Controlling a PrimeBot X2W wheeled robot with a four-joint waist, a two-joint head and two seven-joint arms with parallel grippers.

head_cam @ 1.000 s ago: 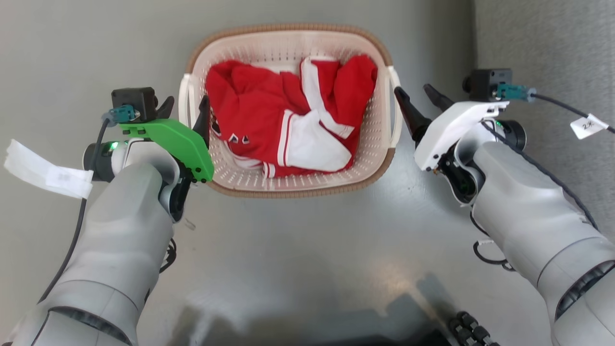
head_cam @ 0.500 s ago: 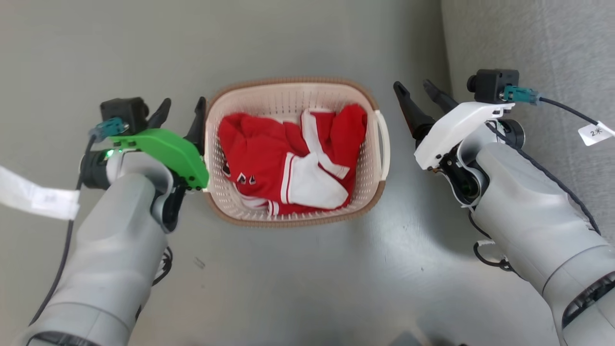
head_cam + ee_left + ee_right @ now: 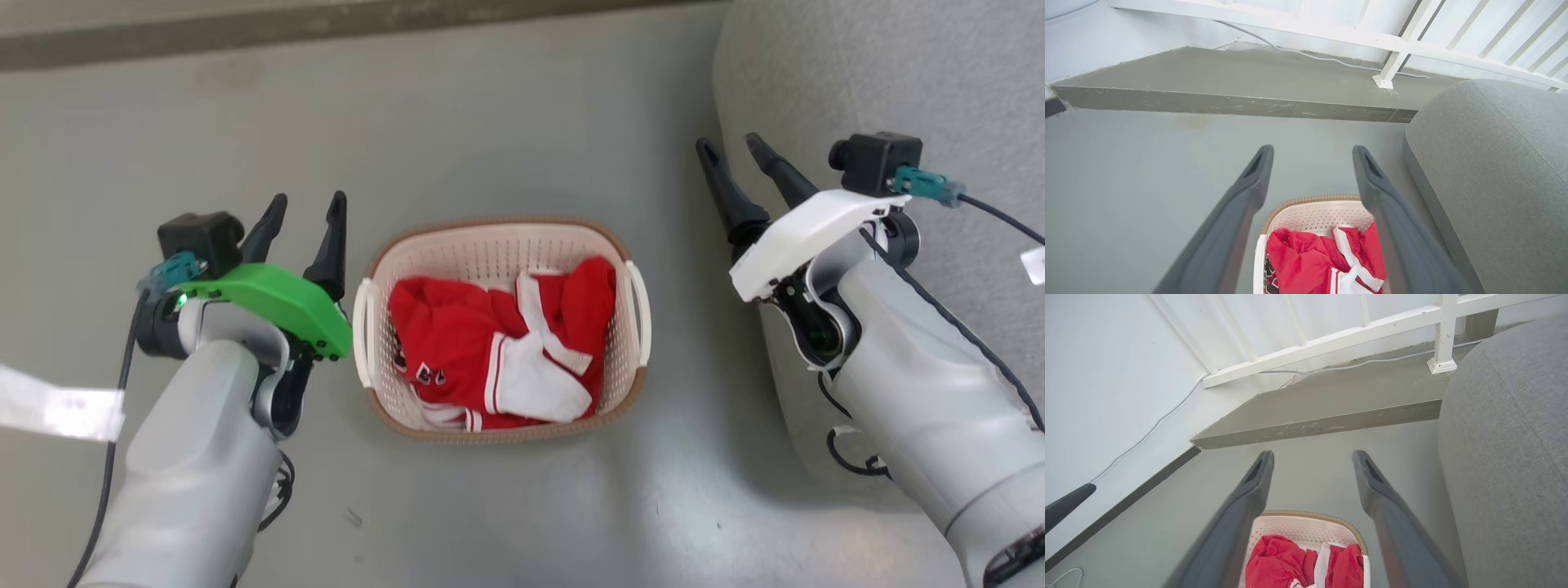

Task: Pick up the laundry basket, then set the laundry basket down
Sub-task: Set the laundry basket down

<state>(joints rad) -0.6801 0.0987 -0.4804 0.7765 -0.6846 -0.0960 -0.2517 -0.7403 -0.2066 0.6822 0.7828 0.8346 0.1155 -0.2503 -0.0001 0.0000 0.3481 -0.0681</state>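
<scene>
- Cream perforated plastic under a brown woven-look rim: the laundry basket [image 3: 490, 249] is seen standing upright on the grey floor [image 3: 506, 122], between the two arms and touched by neither.
- A red and white garment [image 3: 457, 335] is heaped inside it, kept below the rim.
- The left gripper [image 3: 308, 204] is held with its fingers spread and nothing between them, just beside the basket's left side handle [image 3: 362, 331].
- The right gripper [image 3: 728, 145] is likewise spread and empty, set well apart from the right side handle [image 3: 639, 306] and seen against the edge of a grey sofa [image 3: 857, 73].
- A lopsided lift is judged the main risk. If one thin handle is caught before the other, the basket could tip and the garment could be spilled.
- A fingertip could also be snagged in the perforations or in loose cloth if the approach is made too far inward.
- The right forearm could be brushed against the sofa during any outward swing, since little room is left on that side.
- On the far side the floor is bounded by a low step [image 3: 1229, 104] with a white railing [image 3: 1392, 69] behind it, so forward travel is limited.
- Open floor is available to the basket's left and on the near side, where a set-down could be made most freely.
</scene>
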